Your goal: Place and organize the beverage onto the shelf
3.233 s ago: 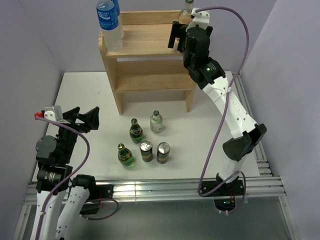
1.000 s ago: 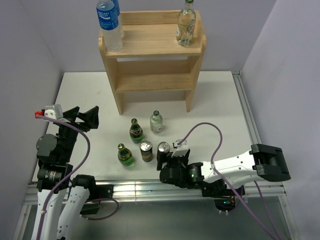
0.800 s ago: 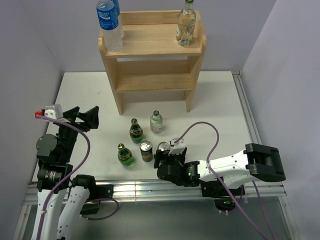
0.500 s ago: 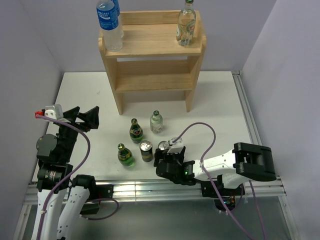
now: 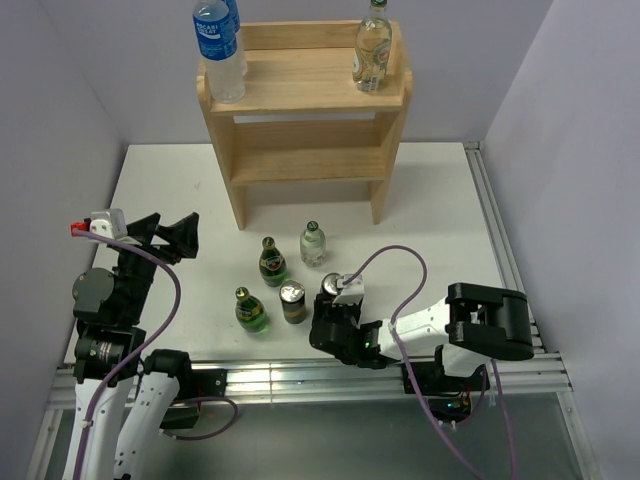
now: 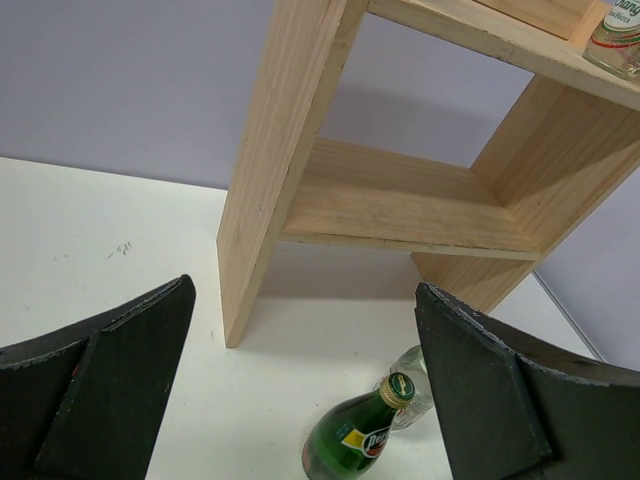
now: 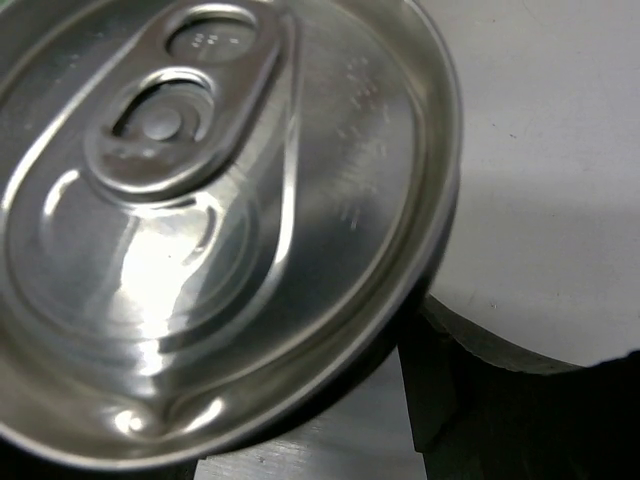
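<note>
The slim dark can (image 5: 330,284) is upright, long axis vertical and pull-tab lid facing up, at 6 o'clock from the shelf (image 5: 300,95) near the table's (image 5: 440,210) front edge, with the right gripper's (image 5: 327,300) jaws clamped on it and the left gripper's (image 5: 162,236) jaws spread wide.

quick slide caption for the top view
Right gripper shut on a can by the table's front edge; a clear bottle stands on the shelf top.
</note>
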Controlling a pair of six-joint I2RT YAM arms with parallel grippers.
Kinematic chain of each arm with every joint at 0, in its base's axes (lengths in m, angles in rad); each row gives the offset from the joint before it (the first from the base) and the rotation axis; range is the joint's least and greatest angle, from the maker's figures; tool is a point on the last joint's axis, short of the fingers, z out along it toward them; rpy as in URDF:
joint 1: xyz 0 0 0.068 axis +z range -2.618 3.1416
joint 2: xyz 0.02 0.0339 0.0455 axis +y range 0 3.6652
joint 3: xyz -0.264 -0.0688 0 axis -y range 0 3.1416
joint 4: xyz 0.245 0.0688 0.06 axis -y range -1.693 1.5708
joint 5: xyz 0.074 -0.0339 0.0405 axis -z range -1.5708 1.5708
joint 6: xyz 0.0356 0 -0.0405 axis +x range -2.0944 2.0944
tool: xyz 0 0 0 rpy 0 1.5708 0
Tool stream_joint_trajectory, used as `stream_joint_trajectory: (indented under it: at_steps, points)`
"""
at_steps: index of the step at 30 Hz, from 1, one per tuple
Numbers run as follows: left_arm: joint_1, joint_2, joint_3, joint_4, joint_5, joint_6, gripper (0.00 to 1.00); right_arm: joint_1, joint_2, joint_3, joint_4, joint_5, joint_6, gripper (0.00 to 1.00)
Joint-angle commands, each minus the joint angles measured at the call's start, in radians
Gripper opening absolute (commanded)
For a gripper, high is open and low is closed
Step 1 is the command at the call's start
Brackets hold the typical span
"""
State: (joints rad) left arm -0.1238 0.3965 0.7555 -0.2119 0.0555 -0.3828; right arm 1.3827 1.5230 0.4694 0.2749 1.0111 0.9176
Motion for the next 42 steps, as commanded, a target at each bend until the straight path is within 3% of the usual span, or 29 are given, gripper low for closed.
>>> stream_joint_trajectory:
  at_steps: [1, 2, 5, 13, 17, 21, 23, 24, 28, 34, 42]
  points:
    - [0.006, 0.008, 0.001, 0.017, 0.014, 0.010, 0.99, -0.005, -0.001, -0.003, 0.035, 0.053, 0.004, 0.24]
    - [0.006, 0.008, -0.001, 0.017, 0.014, 0.009, 0.99, -0.007, -0.009, 0.001, 0.011, 0.055, 0.012, 0.12]
    - [0.006, 0.008, 0.001, 0.019, 0.014, 0.009, 0.99, -0.004, -0.032, 0.021, -0.067, 0.066, 0.038, 0.01]
    - [0.006, 0.004, 0.001, 0.017, 0.014, 0.009, 0.99, 0.021, -0.197, 0.153, -0.370, 0.164, 0.086, 0.00]
    - [0.006, 0.002, 0.001, 0.017, 0.012, 0.010, 0.99, 0.018, -0.314, 0.238, -0.459, 0.205, -0.023, 0.00]
    - [0.006, -0.004, 0.001, 0.017, 0.010, 0.009, 0.99, -0.016, -0.369, 0.340, -0.432, 0.210, -0.212, 0.00]
    - [0.007, -0.007, 0.002, 0.014, 0.009, 0.010, 0.99, -0.048, -0.397, 0.376, -0.338, 0.184, -0.354, 0.00]
    - [0.007, -0.010, 0.002, 0.011, 0.004, 0.010, 0.99, -0.136, -0.414, 0.415, -0.279, 0.103, -0.470, 0.00]
    - [0.007, -0.016, 0.001, 0.012, 0.001, 0.012, 0.99, -0.243, -0.394, 0.491, -0.203, 0.024, -0.600, 0.00]
    - [0.009, -0.019, 0.002, 0.012, 0.000, 0.010, 0.99, -0.428, -0.282, 0.661, -0.184, -0.118, -0.709, 0.00]
    - [0.009, -0.021, 0.002, 0.016, 0.003, 0.012, 0.99, -0.573, -0.129, 0.840, -0.197, -0.198, -0.763, 0.00]
